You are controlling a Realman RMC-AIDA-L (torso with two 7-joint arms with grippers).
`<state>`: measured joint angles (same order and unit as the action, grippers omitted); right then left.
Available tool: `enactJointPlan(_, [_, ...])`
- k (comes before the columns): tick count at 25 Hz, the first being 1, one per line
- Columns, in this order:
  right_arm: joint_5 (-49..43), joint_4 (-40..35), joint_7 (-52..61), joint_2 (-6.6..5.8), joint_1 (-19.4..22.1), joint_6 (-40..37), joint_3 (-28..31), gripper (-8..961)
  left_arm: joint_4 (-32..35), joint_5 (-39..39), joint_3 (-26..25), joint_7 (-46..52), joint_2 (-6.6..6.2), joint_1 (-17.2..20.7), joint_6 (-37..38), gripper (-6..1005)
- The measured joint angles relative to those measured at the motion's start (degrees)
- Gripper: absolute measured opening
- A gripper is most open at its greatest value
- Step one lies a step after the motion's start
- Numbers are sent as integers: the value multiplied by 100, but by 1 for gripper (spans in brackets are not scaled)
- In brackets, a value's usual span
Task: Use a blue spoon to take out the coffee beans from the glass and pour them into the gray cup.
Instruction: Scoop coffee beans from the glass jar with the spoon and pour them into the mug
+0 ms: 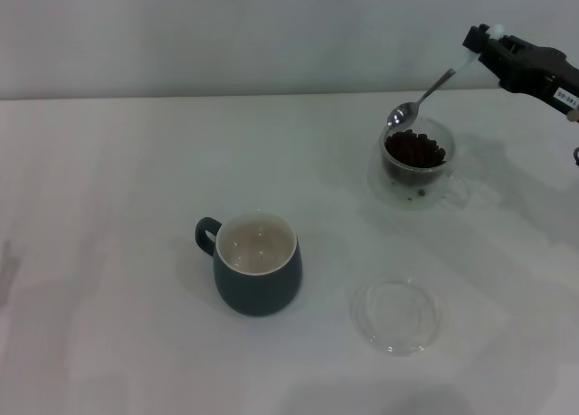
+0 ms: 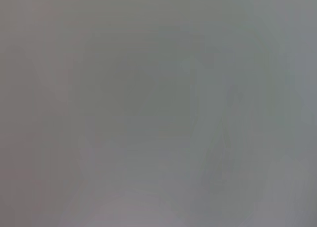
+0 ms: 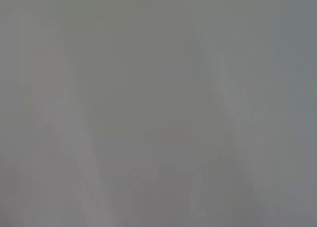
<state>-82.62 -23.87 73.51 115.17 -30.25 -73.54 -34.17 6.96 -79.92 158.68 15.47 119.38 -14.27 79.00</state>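
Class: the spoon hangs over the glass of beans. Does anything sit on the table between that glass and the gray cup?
Nothing visible does. The table between the glass and the gray cup is bare; the flat glass dish lies off to the side, nearer the robot. The right gripper holds the blue spoon.

We see soft, even light on the surface point(image 1: 109, 343), with faint shadows; both wrist views are gray blur.

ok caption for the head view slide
Right gripper holds the blue spoon above the glass of coffee beans; gray cup waits empty.
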Motion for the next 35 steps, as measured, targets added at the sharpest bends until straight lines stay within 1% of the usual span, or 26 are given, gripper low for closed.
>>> enactJointPlan(5, [12,-270,-11,5,29,537,-427,148,-1,-7,-4,0,-3,7,-35,862])
enactJointPlan(10, [10,-380,-45,-1,60,822,-570,148,-1,-7,-4,0,-3,6,-43,862])
enactJointPlan(15, [-19,-486,-47,-17,126,906,-680,148,-1,-6,-4,0,-2,-4,-53,861])
enactJointPlan(23, [-26,-629,-48,-13,265,1102,-1021,148,-2,-6,-4,0,-2,-26,-58,861])
enactJointPlan(31, [53,-480,33,12,278,1188,-1039,148,-11,-6,-4,-5,-2,-37,-65,861])
enactJointPlan(35, [106,-342,281,7,283,1198,-1040,148,-24,-6,-4,-4,-7,-21,-80,862])
